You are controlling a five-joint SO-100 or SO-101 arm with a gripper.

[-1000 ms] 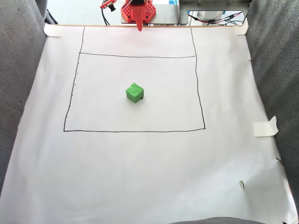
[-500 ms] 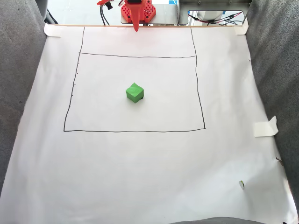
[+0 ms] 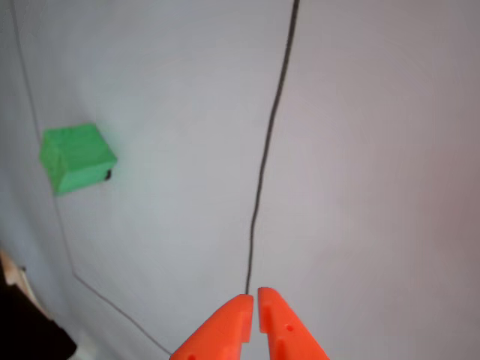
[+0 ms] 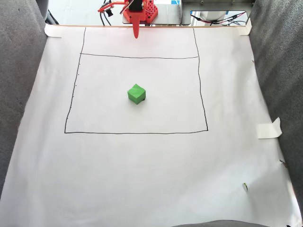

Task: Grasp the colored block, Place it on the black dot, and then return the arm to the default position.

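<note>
The colored block (image 4: 136, 94), a bright green cube, sits on the white paper inside the drawn rectangle, about at its middle. In the other view the block (image 3: 75, 157) lies at the left, and a small sliver of the black dot (image 3: 107, 175) peeks out at its lower right edge. The arm's orange gripper (image 4: 136, 32) points down at the far edge of the paper, well away from the block. Its two orange fingers (image 3: 229, 322) meet at the tips of the gripper (image 3: 255, 300), shut on nothing, right over a thin drawn line.
Thin black lines (image 4: 199, 85) outline a rectangle on the paper. The orange arm base (image 4: 142, 12) and cables (image 4: 222, 19) stand beyond the far edge. Grey fabric (image 4: 19, 94) flanks both sides. A strip of tape (image 4: 269, 128) sticks up at the right edge.
The gripper tip has drifted slightly to the left along the far edge of the paper. The green block has not moved.
</note>
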